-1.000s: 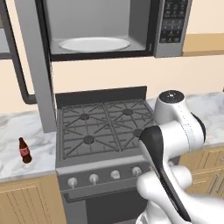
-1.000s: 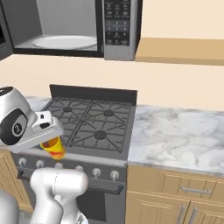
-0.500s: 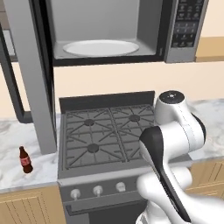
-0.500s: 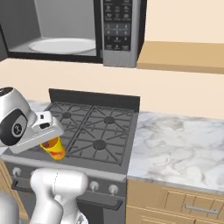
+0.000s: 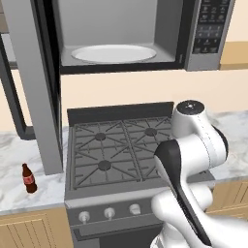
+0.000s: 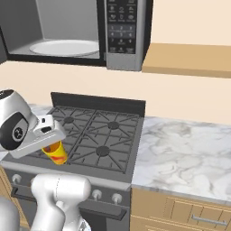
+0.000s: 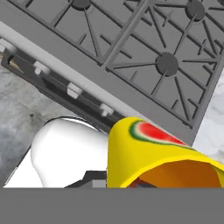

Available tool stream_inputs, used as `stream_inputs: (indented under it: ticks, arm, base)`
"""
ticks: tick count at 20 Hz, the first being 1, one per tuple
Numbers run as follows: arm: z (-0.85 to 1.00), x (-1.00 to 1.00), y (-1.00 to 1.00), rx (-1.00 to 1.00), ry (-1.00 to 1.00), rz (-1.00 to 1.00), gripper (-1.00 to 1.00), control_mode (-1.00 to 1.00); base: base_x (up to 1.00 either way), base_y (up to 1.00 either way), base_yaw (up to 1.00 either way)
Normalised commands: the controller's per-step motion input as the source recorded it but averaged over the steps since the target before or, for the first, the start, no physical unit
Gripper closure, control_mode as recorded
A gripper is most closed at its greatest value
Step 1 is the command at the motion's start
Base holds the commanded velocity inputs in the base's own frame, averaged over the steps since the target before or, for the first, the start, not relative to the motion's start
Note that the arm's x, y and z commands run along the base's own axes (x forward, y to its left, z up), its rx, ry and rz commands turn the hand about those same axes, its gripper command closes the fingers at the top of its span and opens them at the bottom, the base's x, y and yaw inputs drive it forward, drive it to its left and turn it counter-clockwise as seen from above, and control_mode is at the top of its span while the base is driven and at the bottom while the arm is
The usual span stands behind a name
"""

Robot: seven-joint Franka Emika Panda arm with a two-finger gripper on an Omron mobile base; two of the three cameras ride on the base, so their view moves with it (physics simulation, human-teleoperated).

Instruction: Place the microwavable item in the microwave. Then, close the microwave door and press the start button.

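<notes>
The white arm is folded low, its claw (image 6: 53, 143) clamped on the small tapered yellow cup (image 6: 55, 152) with a watermelon-slice mark, above the front edge of the grey gas stove (image 6: 92, 142), below the open grey microwave (image 6: 90, 34).

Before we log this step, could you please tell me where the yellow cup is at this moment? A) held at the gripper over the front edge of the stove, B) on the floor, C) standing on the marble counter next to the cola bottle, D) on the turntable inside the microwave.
A: the yellow cup sits under the gripper above the stove front, while the microwave turntable is bare.
</notes>
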Motion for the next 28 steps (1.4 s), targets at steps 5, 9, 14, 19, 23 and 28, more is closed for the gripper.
stream_inputs:
  ticks: [5,9,14,19,23,28]
  arm:
    - [0.47,0.00,-0.15,0.00,-0.14,0.15,1.00,-1.00]
    - [0.88,0.00,-0.24,-0.01,-0.23,0.21,1.00,-1.00]
    - [0.98,0.00,-0.04,-0.06,-0.23,0.21,1.00,-1.00]
    - [1.00,0.00,0.15,-0.15,-0.19,0.17,1.00,-1.00]
    - [0.82,0.00,0.38,-0.20,-0.11,0.16,1.00,-1.00]
    - [0.50,0.01,0.39,-0.19,-0.13,0.20,1.00,-1.00]
  base:
    - [0.00,0.00,0.00]
    - [0.00,0.00,0.00]
    - [0.00,0.00,0.00]
    - [0.00,0.00,0.00]
    - [0.00,0.00,0.00]
    - [0.00,0.00,0.00]
